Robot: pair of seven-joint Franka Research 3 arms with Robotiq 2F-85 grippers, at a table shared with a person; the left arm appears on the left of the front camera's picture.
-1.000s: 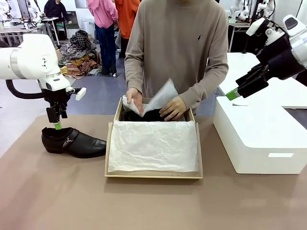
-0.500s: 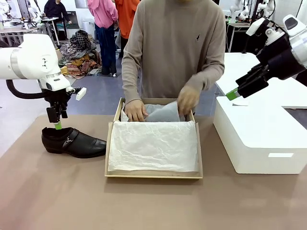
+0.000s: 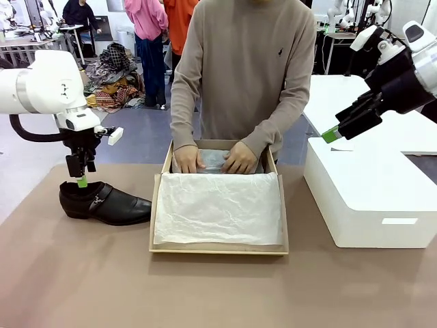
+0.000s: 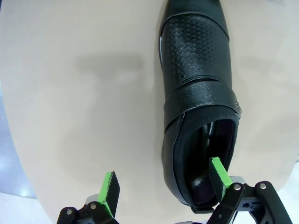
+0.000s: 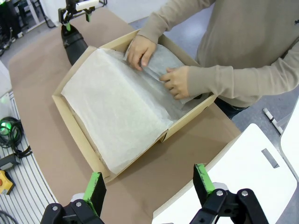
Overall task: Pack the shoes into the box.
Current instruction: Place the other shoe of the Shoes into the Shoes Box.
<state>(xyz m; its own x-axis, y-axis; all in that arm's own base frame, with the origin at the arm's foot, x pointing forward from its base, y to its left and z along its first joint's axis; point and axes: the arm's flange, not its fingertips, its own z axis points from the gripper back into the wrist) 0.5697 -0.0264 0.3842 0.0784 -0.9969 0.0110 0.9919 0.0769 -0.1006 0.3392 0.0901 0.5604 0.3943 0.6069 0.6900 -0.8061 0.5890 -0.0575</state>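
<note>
Black leather dress shoe (image 3: 104, 202) lies on the tan bench (image 3: 205, 294) directly beneath the left fingers (image 3: 82, 180), its heel opening facing up at them. From the left wrist, those fingers (image 4: 165, 179) stand wide. One green pad hangs over the mouth of the shoe (image 4: 198, 107) and the other sits outside its side wall, neither yet touching. They have not moved in the last second.

What has changed is at the far end of the cardboard shoebox (image 3: 218, 251), which sits just beside the left fingers on the side toward the right fingers. A second ago the person held a sheet of white tissue paper (image 3: 217, 205) lifted, with something dark showing under it. Now the sheet is folded down, and one hand (image 3: 188, 158) and the other hand (image 3: 240, 158) press flat on it. The dark thing is covered.

I judge that one shoe is already tucked in and wrapped, so only the shoe on the bench is left to pack. The person's hands need to come out before it goes in.

Right fingers (image 3: 334, 132) stay raised and wide above the large white box (image 3: 369, 198), holding nothing. In their own view they (image 5: 148, 181) look down on the shoebox (image 5: 77, 135).
</note>
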